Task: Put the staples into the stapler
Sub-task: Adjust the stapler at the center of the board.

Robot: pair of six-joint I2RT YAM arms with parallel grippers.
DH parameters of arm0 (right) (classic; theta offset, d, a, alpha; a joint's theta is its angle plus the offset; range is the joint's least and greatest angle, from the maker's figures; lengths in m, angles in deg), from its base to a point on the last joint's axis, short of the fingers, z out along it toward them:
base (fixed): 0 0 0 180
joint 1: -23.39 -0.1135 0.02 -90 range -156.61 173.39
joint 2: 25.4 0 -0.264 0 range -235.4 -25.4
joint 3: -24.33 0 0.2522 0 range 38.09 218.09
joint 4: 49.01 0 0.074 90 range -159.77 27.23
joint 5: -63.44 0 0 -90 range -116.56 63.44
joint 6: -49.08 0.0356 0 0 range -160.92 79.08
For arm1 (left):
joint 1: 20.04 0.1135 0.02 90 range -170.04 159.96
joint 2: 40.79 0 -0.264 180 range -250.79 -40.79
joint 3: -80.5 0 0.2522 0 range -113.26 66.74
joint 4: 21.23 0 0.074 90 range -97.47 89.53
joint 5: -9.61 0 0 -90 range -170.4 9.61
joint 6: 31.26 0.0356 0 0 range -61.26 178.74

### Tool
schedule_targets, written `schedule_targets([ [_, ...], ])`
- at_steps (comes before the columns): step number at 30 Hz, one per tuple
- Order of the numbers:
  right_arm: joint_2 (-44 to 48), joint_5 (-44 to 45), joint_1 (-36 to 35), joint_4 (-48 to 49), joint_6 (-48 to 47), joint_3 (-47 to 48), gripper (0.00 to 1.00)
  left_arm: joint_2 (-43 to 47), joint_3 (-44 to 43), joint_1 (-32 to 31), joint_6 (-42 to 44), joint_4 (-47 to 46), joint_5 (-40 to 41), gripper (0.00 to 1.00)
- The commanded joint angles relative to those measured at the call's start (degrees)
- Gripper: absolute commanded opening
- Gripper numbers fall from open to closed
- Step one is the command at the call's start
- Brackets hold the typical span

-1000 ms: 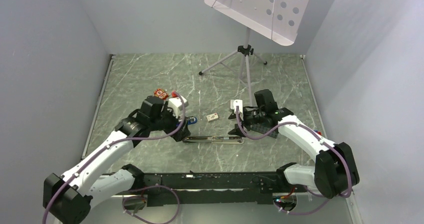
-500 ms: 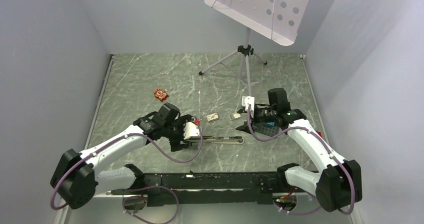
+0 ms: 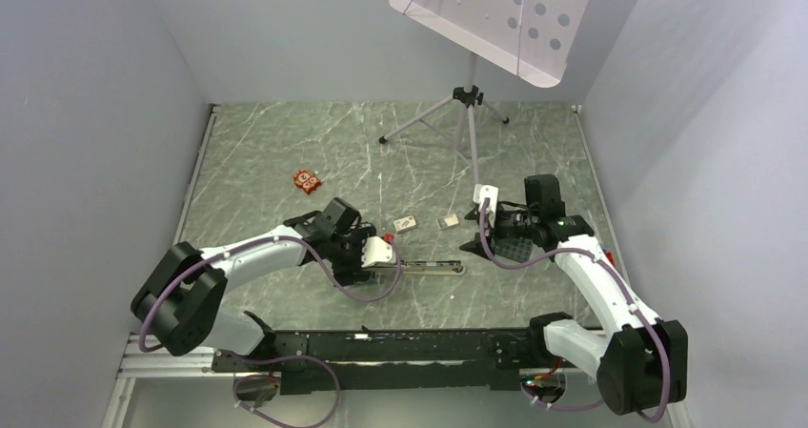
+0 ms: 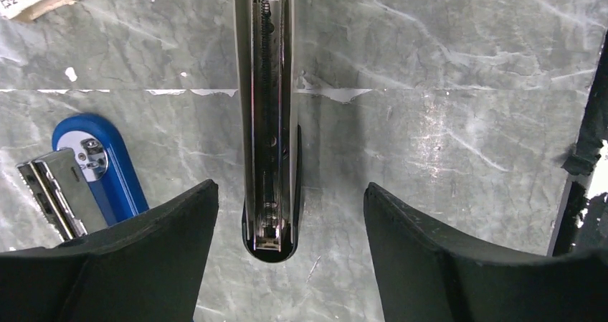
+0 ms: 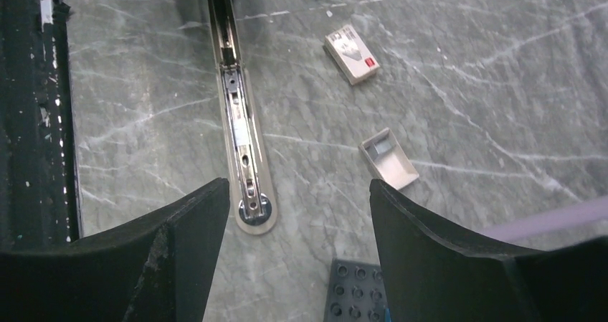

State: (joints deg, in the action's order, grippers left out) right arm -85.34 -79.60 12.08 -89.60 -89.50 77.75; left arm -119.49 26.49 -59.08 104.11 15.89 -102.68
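Stapler lies opened flat on the table between the arms, magazine channel facing up. Staples: can't pick out a loose strip. They may be in the small open tray near the stapler's right half. Likely step is to pin the stapler: centre on the channel end, clamp its sides, keep off the spring. Left gripper is wide open, straddling that end, not touching it, holding nothing. Right gripper is also open and empty, hovering over the other end.
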Motion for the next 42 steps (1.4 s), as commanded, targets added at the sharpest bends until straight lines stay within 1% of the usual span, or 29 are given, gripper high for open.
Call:
schedule_targets([
  [1,1.0,-3.3,3.1,-3.2,-2.9,0.1,0.75,-1.7,-2.4,-0.8,-0.1,-1.5,-0.1,0.76],
  [5,0.7,-4.1,4.1,-3.0,-3.6,-0.5,0.75,-2.6,-1.7,-1.5,-1.0,-2.0,1.8,0.66],
  [8,-0.8,-4.8,4.0,-4.0,-5.5,-0.2,0.74,-3.6,-1.6,-1.6,-1.3,-2.2,2.6,0.62],
  [13,-3.8,-4.6,4.0,-10.7,-15.6,1.5,0.74,-4.6,-1.2,-1.9,-1.6,-3.1,3.6,0.6],
  [17,-4.8,-3.9,4.0,-13.3,-21.5,1.7,0.74,-5.6,-1.0,-2.0,-1.8,-3.9,4.7,0.57],
  [20,-6.1,-3.4,3.9,-16.6,-26.6,2.0,0.75,-7.1,-1.7,-2.0,-2.2,-3.5,5.6,0.5],
  [24,-7.1,-2.7,3.9,-17.6,-28.8,1.7,0.75,-7.6,-2.4,-2.1,-2.9,-2.4,6.5,0.4],
  [26,-7.3,-2.5,3.9,-17.4,-29.2,1.5,0.75,-7.2,-2.6,-2.0,-3.3,-2.0,6.8,0.37],
  [31,-8.7,-2.7,3.9,-17.3,-29.5,1.7,0.75,-6.0,-3.9,-2.1,-3.5,-0.7,7.4,0.38],
  [34,-8.8,-3.4,3.9,-15.5,-27.0,2.1,0.75,-5.7,-5.0,-2.0,-5.1,-0.5,6.9,0.41],
  [38,-9.3,-5.1,3.8,-14.4,-24.1,3.7,0.75,-4.7,-6.8,-2.0,-10.0,-1.3,5.4,0.5],
  [40,-9.9,-6.1,3.8,-13.8,-22.8,4.4,0.75,-3.3,-6.9,-2.1,-13.4,-2.6,5.6,0.58],
  [42,-10.7,-6.8,3.9,-12.7,-20.8,5.3,0.75,-2.2,-7.0,-2.1,-15.3,-2.9,5.6,0.62],
])
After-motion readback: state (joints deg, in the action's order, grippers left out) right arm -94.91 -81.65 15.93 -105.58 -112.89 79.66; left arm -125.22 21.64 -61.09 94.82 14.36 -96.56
